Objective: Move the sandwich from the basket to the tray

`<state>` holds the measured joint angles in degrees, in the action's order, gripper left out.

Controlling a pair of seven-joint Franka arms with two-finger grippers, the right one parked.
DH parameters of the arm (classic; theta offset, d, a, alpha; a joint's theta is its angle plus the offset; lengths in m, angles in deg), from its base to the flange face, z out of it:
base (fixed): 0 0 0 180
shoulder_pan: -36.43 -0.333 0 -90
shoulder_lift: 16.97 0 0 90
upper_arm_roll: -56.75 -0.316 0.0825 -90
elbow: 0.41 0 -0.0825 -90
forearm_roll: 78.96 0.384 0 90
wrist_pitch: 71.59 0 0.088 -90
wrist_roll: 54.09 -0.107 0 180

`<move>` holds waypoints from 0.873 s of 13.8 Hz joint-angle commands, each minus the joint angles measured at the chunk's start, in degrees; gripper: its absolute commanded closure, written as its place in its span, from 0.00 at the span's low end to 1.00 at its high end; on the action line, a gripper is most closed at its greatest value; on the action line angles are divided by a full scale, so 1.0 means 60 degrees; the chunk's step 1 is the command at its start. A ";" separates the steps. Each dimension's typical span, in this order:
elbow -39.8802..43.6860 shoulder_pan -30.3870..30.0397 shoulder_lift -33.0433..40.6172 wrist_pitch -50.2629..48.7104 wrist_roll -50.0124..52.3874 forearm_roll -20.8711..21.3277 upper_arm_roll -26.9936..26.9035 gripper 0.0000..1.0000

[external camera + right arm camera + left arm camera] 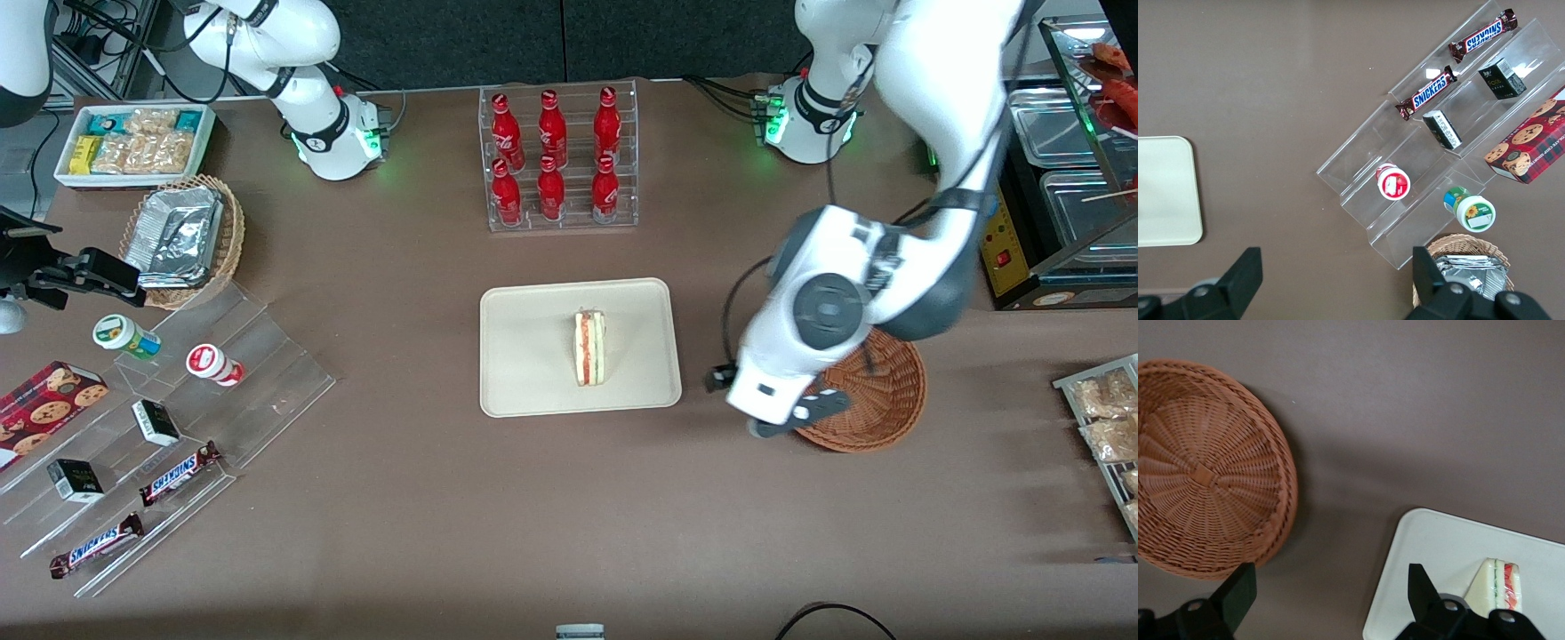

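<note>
Brown tabletop carries the tray [533, 391] with the sandwich [589, 348] already standing on it, and the basket [1205, 473] sits empty. The gripper [1328, 597] hovers between basket and tray, fingers spread apart and holding nothing, so the task looks done.

Wide table under a matte brown cloth [400, 533], taking up nearly the whole front view, evenly lit, with only soft shadows on it. Farther from the front camera, past the table's edge, a dark grey panelled wall [560, 40]. At the working arm's end, a glass-fronted steel display counter [1067, 178] holding shiny metal pans; at the parked arm's end, metal framing strung with black cables [107, 44].
</note>
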<state>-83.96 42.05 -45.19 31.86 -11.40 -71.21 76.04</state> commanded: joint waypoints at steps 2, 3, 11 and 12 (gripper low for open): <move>-0.0838 -0.0849 0.1243 -0.0526 -0.1294 -0.0295 0.0024 0.00; -0.1130 -0.1053 0.1653 -0.0644 -0.1864 -0.0440 -0.0107 0.00; -0.2231 -0.1349 0.4336 -0.3470 -0.6367 -0.1408 -0.1513 0.00; -0.2217 -0.1290 0.4526 -0.3588 -0.6367 -0.1408 -0.1689 0.00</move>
<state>-95.25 34.02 -21.26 11.43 -48.01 -78.67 67.23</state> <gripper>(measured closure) 0.000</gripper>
